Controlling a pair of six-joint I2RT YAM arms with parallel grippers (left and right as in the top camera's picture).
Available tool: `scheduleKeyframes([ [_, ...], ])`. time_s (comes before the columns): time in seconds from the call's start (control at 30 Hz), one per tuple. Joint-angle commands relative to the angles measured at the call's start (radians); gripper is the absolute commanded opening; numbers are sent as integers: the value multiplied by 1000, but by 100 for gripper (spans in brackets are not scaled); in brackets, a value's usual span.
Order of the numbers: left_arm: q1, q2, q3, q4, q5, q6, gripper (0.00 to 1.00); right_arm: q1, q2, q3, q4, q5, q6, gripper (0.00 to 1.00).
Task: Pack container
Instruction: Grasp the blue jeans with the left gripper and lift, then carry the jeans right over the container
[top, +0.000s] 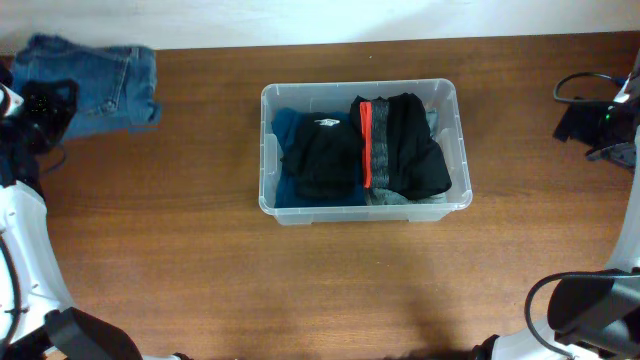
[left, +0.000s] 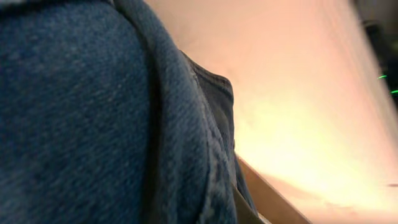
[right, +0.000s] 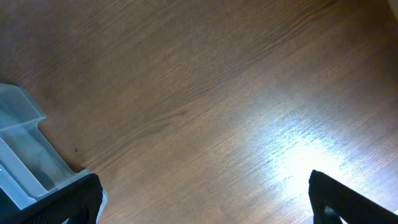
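The clear plastic container (top: 266, 160) stands in the middle of the table. It holds a black garment (top: 322, 158), a black garment with a red stripe (top: 405, 150) and a blue one (top: 285, 125) beneath. Folded blue jeans (top: 105, 80) hang from my left gripper at the far left back. My left gripper (top: 45, 105) is at the jeans' left edge. In the left wrist view denim (left: 93, 124) fills about the left half of the frame and hides the fingers. My right gripper (right: 205, 196) is open and empty over bare table, right of the container's corner (right: 18, 155).
The wooden table (top: 200, 270) runs to a pale wall at the back. Black cables and gear (top: 580, 110) lie at the right edge. The arms' white bases (top: 30, 260) sit at the front corners.
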Motion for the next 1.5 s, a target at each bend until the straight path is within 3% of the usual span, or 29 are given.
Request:
scheduleKeyframes([
  [0.0, 0, -67, 66, 100, 112, -44, 1, -3, 3, -1, 1, 13, 12, 98],
  [0.17, -3, -67, 66, 354, 256, -132, 1, -3, 3, -1, 0, 13, 12, 98],
  [0.37, -61, -67, 66, 555, 261, -274, 1, -3, 3, -1, 0, 13, 12, 98],
  [0.6, -192, -66, 66, 748, 230, -289, 1, -3, 3, -1, 1, 13, 12, 98],
  [1.1, -531, -51, 66, 835, 119, -264, 1, -3, 3, -1, 0, 13, 12, 98],
  [1.47, -809, 69, 66, 913, 201, -239, 1, -3, 3, -1, 1, 13, 12, 98],
])
